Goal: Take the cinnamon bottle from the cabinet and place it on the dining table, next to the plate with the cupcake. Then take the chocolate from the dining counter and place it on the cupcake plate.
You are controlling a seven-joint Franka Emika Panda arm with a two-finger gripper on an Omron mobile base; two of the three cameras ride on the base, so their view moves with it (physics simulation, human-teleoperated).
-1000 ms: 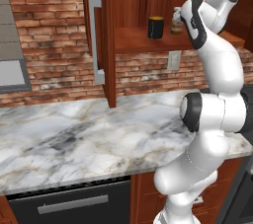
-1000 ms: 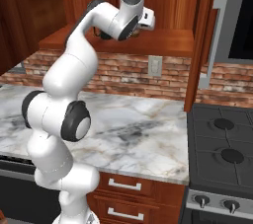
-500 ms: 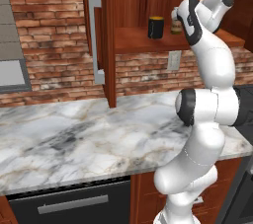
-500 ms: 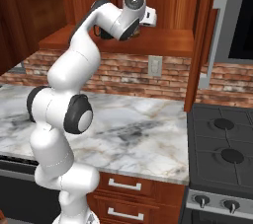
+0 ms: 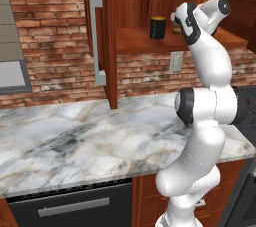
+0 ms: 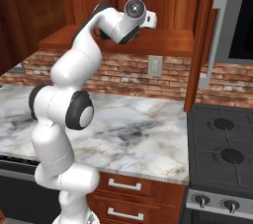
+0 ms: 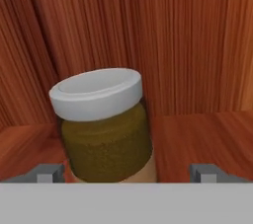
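Observation:
The cinnamon bottle (image 7: 104,134), a jar of brown powder with a white lid, stands upright on the wooden cabinet shelf (image 5: 140,41). In the hand view it is close in front of my gripper (image 7: 127,174), between the two fingertips (image 7: 49,172), and neither tip touches it. The gripper is open. From the left base view, my hand (image 5: 182,18) reaches into the open cabinet at shelf height and covers most of the bottle. The plate, cupcake, chocolate and dining table are out of view.
A black jar (image 5: 158,27) stands on the same shelf, left of my hand. The cabinet door (image 5: 97,36) hangs open with a long grey handle. Below lie a marble counter (image 5: 75,141), a wall outlet (image 5: 175,61) and a stove (image 6: 222,144).
The arm has stretched forward and brought the hand deeper into the cabinet at shelf level. The jaws have stayed wide apart.

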